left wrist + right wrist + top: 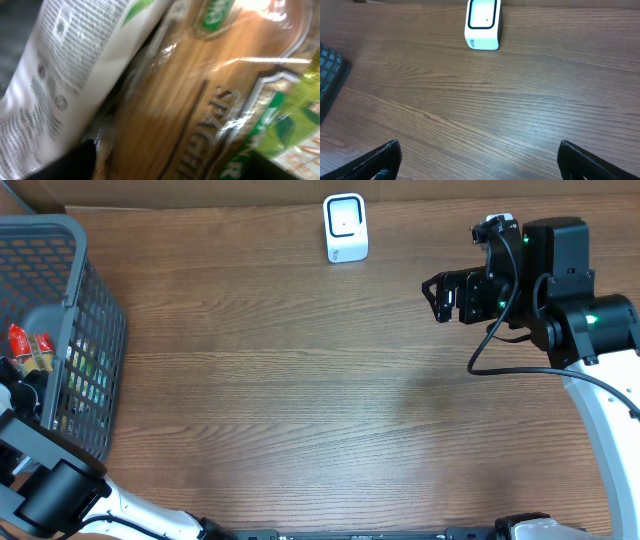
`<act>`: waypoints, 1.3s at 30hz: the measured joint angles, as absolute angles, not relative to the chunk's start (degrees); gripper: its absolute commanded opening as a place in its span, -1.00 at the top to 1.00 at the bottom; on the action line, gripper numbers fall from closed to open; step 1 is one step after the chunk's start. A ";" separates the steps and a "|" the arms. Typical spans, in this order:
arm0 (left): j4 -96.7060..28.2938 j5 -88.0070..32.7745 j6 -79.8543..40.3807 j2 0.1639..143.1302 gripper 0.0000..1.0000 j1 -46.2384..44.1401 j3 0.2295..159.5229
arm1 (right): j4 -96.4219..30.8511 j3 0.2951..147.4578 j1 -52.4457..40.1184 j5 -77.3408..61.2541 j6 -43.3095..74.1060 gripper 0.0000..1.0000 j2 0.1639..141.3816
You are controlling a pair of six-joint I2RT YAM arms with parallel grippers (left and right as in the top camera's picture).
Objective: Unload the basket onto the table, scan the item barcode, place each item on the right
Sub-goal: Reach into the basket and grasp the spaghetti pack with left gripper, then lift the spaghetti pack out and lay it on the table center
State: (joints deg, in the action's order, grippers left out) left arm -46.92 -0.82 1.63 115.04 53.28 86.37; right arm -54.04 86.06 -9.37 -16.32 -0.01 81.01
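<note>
The left wrist view is filled by a clear pack of spaghetti with a green-edged label, and a white printed packet leans on its left. My left gripper is down in the grey basket, one dark finger beside the spaghetti pack. That pack fills the gap between the jaws, and whether they press on it is hidden. No barcode shows. The white scanner stands at the table's far edge. My right gripper hovers open over the table's right side, facing the scanner.
A red packet and green ones lie in the basket. My left arm comes in from the lower left corner. The basket's corner shows at the left of the right wrist view. Brown wooden tabletop lies between basket and right arm.
</note>
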 measured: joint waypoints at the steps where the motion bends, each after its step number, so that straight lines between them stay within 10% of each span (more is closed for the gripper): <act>1: -47.13 -0.14 1.26 115.04 -0.79 53.30 86.30 | -54.08 86.06 -9.37 -16.32 -0.01 -1.00 81.01; 11: -42.59 1.04 -1.69 115.04 -0.61 53.39 83.50 | -54.57 86.06 -9.37 -16.32 -0.03 -1.00 81.01; 18: -38.00 0.86 -0.23 113.97 0.89 53.32 79.85 | -54.63 86.06 -9.37 -16.34 -0.03 -1.00 81.01; 39: -79.66 -6.76 -0.69 120.33 0.92 53.54 122.67 | -53.45 86.08 -9.37 -16.34 -0.01 -1.00 81.01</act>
